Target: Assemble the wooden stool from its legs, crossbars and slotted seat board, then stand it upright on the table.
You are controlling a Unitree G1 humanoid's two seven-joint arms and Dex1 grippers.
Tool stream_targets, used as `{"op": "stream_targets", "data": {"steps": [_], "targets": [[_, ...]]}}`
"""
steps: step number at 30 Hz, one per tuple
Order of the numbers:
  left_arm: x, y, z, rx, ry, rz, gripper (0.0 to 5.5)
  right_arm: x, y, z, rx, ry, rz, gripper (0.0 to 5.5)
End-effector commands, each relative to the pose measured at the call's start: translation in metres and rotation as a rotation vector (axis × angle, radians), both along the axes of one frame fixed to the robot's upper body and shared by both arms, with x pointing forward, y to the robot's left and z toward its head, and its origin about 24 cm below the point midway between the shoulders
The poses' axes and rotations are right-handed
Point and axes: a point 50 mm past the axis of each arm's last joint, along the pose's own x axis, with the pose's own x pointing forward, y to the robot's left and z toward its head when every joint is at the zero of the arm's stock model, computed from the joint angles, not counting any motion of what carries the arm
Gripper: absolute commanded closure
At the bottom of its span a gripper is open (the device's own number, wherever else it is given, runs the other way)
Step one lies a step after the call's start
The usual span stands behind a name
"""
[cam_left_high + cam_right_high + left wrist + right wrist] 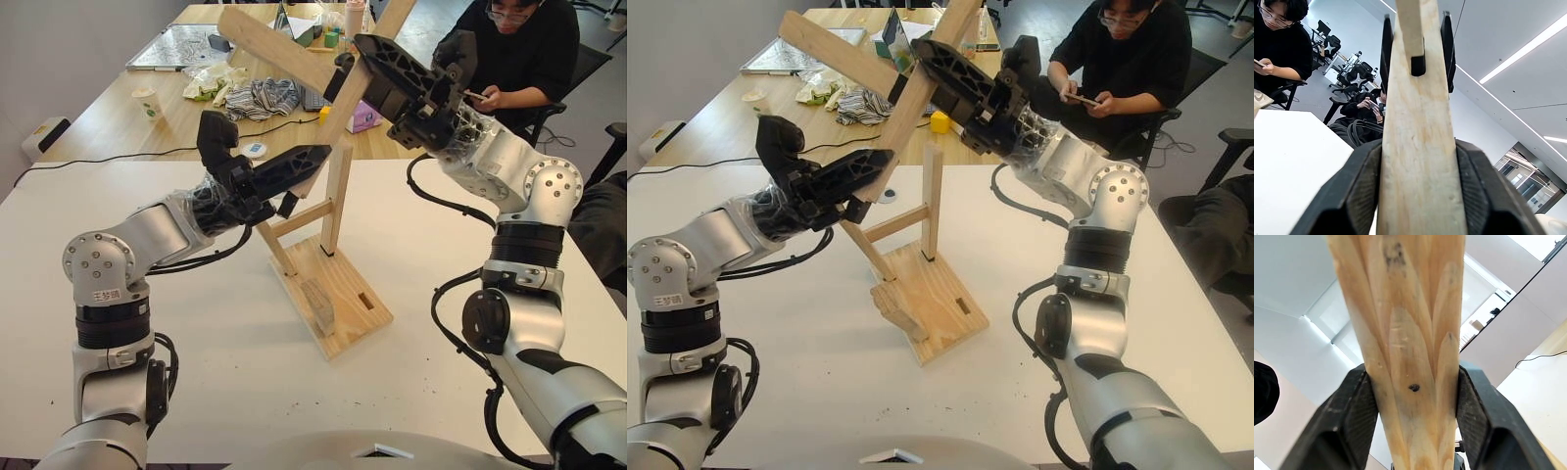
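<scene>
Slanted leg [338, 122]: pale blond wood, long streaky grain, one dark knot speck | seat board [343, 313]: same light pine, dark slots showing | left gripper [312, 162], right gripper [345, 69]: both matte black, ribbed pads | table [196, 372]: white, flecked with dark specks | far table [108, 117]: honey-toned wood | cloth [263, 96] on it: black-and-white stripes | box [364, 117]: pink | block [940, 121]: bright yellow

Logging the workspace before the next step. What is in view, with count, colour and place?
seat board: one, pale wood, flat on the white table.
fitted legs: two, pale wood, rising from the board, joined by one crossbar.
held frame: one, pale wood, in the air above the board.
striped cloth: one, grey and white, on the wooden desk behind.
left gripper: one, black, shut on the held frame's lower part.
right gripper: one, black, shut higher on it.
</scene>
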Motion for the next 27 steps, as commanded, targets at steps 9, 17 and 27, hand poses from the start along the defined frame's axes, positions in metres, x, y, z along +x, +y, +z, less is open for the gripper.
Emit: {"op": "stream_targets", "data": {"steps": [9, 17, 27], "targets": [[-0.006, 0.016, 0.000, 0.030, -0.007, 0.045, 1.43, 0.004, -0.012, 0.008, 0.023, -0.025, -0.076, 3.44], [-0.015, 0.055, -0.011, 0.070, 0.042, 0.150, 0.18, 0.016, -0.045, 0.008, 0.007, -0.024, -0.220, 3.44], [-0.011, 0.046, -0.071, 0.314, 0.112, 0.062, 0.14, 0.024, -0.077, 0.025, 0.037, -0.076, -0.330, 3.45]]}}
